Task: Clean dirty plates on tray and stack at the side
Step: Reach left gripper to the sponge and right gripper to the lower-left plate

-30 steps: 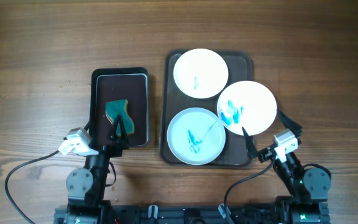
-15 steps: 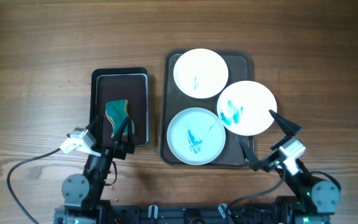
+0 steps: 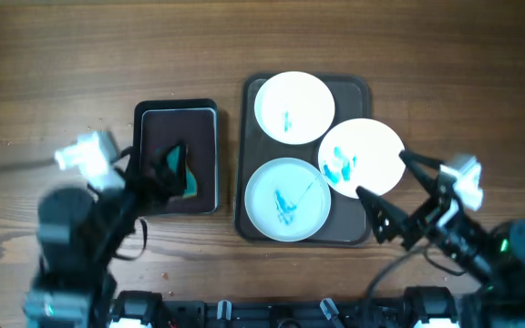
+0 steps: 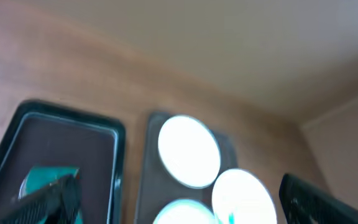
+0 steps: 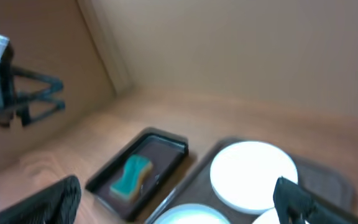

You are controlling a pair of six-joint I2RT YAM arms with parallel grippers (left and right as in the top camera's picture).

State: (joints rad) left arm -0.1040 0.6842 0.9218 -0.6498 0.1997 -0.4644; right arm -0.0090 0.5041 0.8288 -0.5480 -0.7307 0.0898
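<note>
Three white plates smeared with blue lie on a dark tray (image 3: 355, 94): one at the back (image 3: 294, 107), one at the right (image 3: 363, 158), one at the front (image 3: 288, 199). A teal sponge (image 3: 182, 173) lies in a small black tray (image 3: 176, 107) to the left. My left gripper (image 3: 164, 178) is open and empty, blurred, above the sponge tray. My right gripper (image 3: 383, 178) is open and empty, raised by the right plate's front edge. The left wrist view shows the sponge (image 4: 48, 177) and the back plate (image 4: 188, 149). The right wrist view shows the sponge (image 5: 132, 174) and the back plate (image 5: 253, 174).
Bare wooden table surrounds both trays. The left arm (image 5: 5, 81) shows in the right wrist view at the upper left. Cables trail from both arm bases at the front edge.
Both arms have risen from their low rest poses. The left arm swung up above the sponge tray; the right arm swung up. Both grippers stay open.
</note>
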